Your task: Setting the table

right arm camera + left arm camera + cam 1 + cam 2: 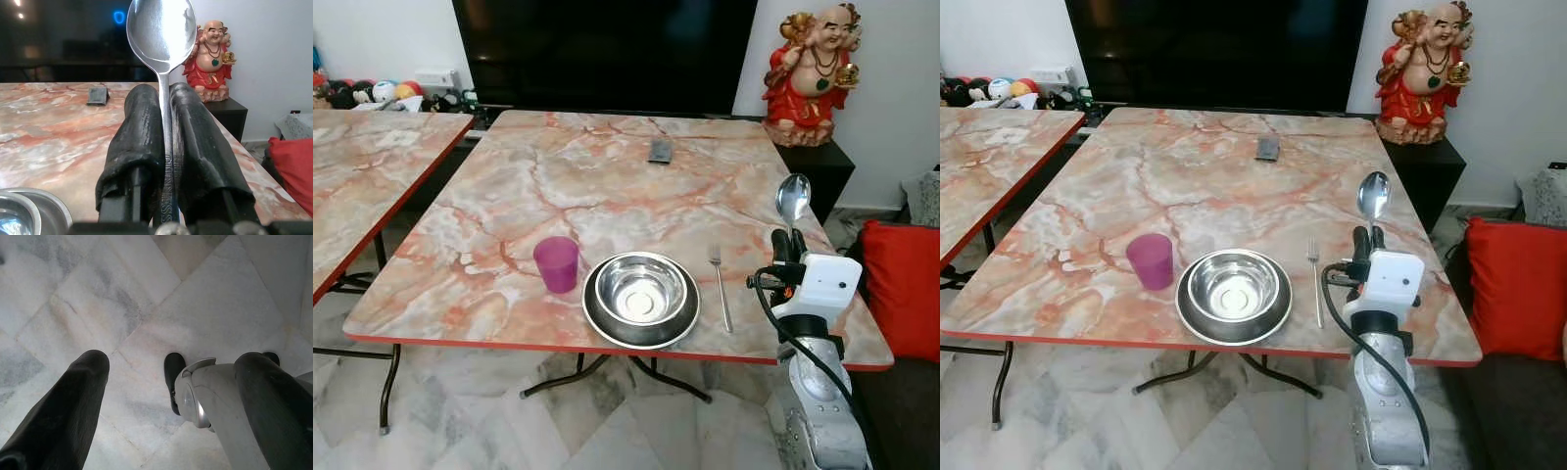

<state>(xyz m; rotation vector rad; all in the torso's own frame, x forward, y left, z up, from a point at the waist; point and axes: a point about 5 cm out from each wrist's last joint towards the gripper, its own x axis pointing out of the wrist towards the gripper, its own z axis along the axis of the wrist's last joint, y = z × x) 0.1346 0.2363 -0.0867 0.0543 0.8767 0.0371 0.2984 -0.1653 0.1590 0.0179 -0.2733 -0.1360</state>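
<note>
**A:** Marble-patterned table [607, 186] with a red edge, dark screen behind it, a red laughing statue [811, 73] on the side cabinet. How far along is the setting?

**B:** Most of one place looks laid. A steel bowl [641, 292] sits in a steel plate [641, 326] near the front edge, a purple cup [556, 263] stands just beside it on the robot's left, and a fork [720, 284] lies just beside the plate on the right.

**A:** And the spoon?

**B:** Not down yet. The right gripper [164, 142] has its fingers pressed together on the spoon [792, 199] handle, with the spoon upright, bowl end up, over the table's right part, to the right of the fork.

**A:** The other arm?

**B:** Idle. The left gripper [171, 377] hangs over the pale floor tiles, fingers spread, holding nothing.

**A:** So what's left?

**B:** I'd say laying the spoon flat next to the fork. A small dark object [660, 150] at the far side may need clearing.
</note>
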